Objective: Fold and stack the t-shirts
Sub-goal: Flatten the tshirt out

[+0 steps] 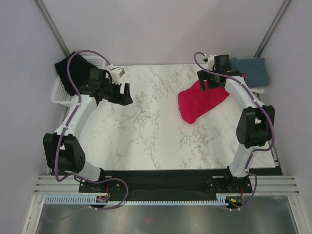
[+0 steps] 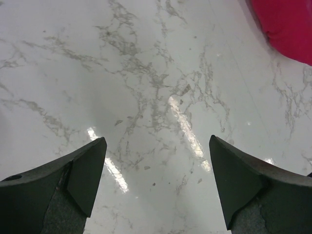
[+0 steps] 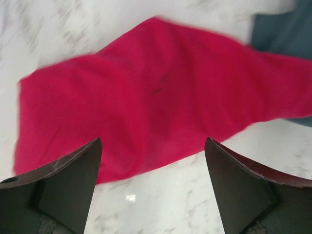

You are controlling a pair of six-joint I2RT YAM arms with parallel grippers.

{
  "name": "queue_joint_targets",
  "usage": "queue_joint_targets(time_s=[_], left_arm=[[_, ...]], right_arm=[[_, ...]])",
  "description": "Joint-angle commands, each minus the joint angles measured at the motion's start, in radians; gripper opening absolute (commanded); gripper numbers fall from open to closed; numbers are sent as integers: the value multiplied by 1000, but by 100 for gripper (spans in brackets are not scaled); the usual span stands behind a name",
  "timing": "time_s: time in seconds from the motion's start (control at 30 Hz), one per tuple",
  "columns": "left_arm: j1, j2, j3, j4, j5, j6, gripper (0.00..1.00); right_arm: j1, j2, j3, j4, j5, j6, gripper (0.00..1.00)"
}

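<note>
— So, where is the red t-shirt (image 1: 199, 103)?

— Crumpled on the right half of the marble table (image 1: 146, 131), running slantwise. Its far end reaches the blue-grey t-shirt (image 1: 251, 70), which lies bunched at the far right corner. In the right wrist view the red cloth overlaps the blue-grey edge.

— And the right gripper (image 3: 151, 146)?

— Above the red shirt's far end, fingers wide apart and holding nothing. From its own camera, the shirt fills the view beyond the two tips, and its near hem crosses just behind them. Red cloth shows directly between the tips. The tips do not touch the cloth.

— The left gripper (image 2: 156, 146)?

— Also spread wide and holding nothing, over bare marble on the table's left side. The red shirt only clips the upper right corner of its view, well apart from both fingers.

— The third shirt?

— The black t-shirt (image 1: 68, 70) is heaped in the white wire basket (image 1: 57, 96) at the far left corner, behind the left arm.
</note>
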Motion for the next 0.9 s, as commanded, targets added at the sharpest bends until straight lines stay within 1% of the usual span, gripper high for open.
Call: queue_joint_targets(time_s=[0.0,0.07,0.13,0.17,0.2,0.23,0.27,0.3,0.33,0.37,0.43,0.47,0.53,0.57,0.67,0.73,0.87], left_arm=[[-93,-10,11,25,5,-9,94],[-142,11,15,25,5,-9,94],[-176,77,35,25,5,-9,94],[-204,112,82,-20,144,-11,93],[-213,147,110,-20,178,73,93],[-219,242,141,-2,215,45,93],[-227,288,200,9,269,13,94],[-231,344,233,23,288,-42,94],[-238,438,269,29,318,-58,94],[-253,494,353,28,331,-66,94],[-271,581,440,25,341,-70,97],[-294,665,519,18,344,-67,98],[-322,735,589,14,337,-44,99],[-352,788,644,15,323,-40,100],[-403,887,745,15,321,-47,100],[-425,921,802,21,321,-54,100],[-468,988,868,46,325,-83,100]], right_arm=[[39,-31,-2,-159,-268,-76,93],[48,1,-14,-249,-337,-108,90],[56,-5,-72,-240,-339,-88,90],[56,-26,-91,-213,-338,-70,90],[54,-42,-108,-198,-338,-65,90],[56,-57,-127,-182,-338,-62,91],[56,-87,-132,-156,-335,-59,91],[56,-103,-134,-148,-328,-66,92],[56,-114,-129,-142,-313,-70,93],[56,-130,-126,-147,-304,-74,93],[56,-146,-132,-156,-282,-93,94],[53,-167,-138,-164,-273,-100,94],[50,-195,-176,-164,-259,-120,94],[47,-224,-189,-162,-241,-128,94],[37,-267,-235,-157,-198,-136,95],[28,-285,-259,-156,-187,-126,95],[11,-305,-283,-157,-173,-128,96]])
